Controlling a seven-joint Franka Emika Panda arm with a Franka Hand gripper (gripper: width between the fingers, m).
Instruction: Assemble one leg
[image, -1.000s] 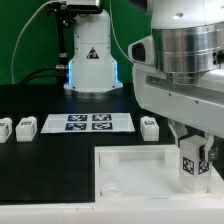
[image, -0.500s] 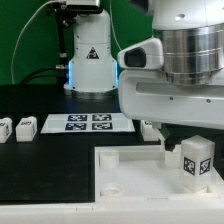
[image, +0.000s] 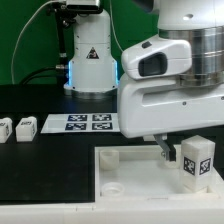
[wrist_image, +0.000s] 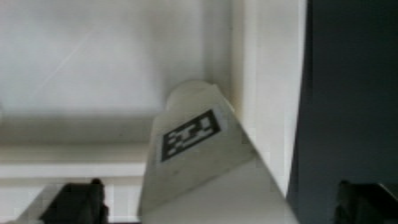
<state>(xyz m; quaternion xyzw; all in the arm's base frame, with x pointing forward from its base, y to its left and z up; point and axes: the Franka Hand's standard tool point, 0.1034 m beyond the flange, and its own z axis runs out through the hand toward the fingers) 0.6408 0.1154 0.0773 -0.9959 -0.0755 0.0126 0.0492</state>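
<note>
One leg (image: 197, 162), a white post with a black-and-white tag, stands upright at the near right corner of the large white tray-like piece (image: 130, 178) on the exterior view's right. My gripper (image: 178, 148) is open and hangs just above and beside it; one dark finger (image: 163, 148) shows to the leg's left. In the wrist view the leg (wrist_image: 199, 140) stands between my two fingertips (wrist_image: 75, 201), with a gap on each side. Two more legs (image: 26, 126) lie on the black table at the exterior view's left.
The marker board (image: 88, 122) lies on the table behind the tray. The robot's base (image: 90, 60) stands at the back before a green wall. My arm's white body (image: 175, 85) fills the upper right and hides the table behind it.
My gripper was down around the leg a second ago. It has let go. The leg stays standing on the tray.
</note>
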